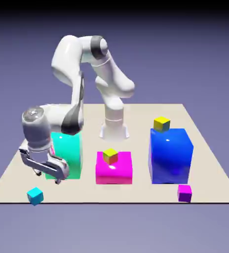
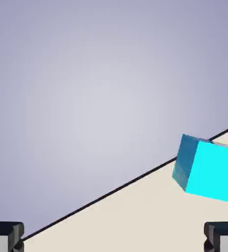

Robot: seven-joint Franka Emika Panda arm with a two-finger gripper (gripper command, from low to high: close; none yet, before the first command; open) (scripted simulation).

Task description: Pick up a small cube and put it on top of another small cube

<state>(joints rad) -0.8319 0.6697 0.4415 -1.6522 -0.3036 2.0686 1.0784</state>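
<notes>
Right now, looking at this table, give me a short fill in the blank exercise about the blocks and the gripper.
1. The gripper has ____ jaws and holds nothing.
2. The small cyan cube sits on the ____.
3. The yellow cube rests on the ____ block.
4. The tiny purple cube lies before the ____ block.

Missing words: open; table; magenta; blue

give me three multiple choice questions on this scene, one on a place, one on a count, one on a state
1. Where is the small cyan cube?
A. on the blue block
B. on the table near its front edge, at the exterior view's left
C. between the gripper's fingers

2. How many small yellow-topped cubes sit on big blocks?
A. none
B. two
C. four

3. What is the gripper doing?
A. open, holding nothing
B. shut on the purple cube
C. shut on the cyan cube

Answers: 1 B, it lies alone by the edge. 2 B, one on the magenta block, one on the blue block. 3 A, the hand view shows its fingers apart and nothing between them.
</notes>
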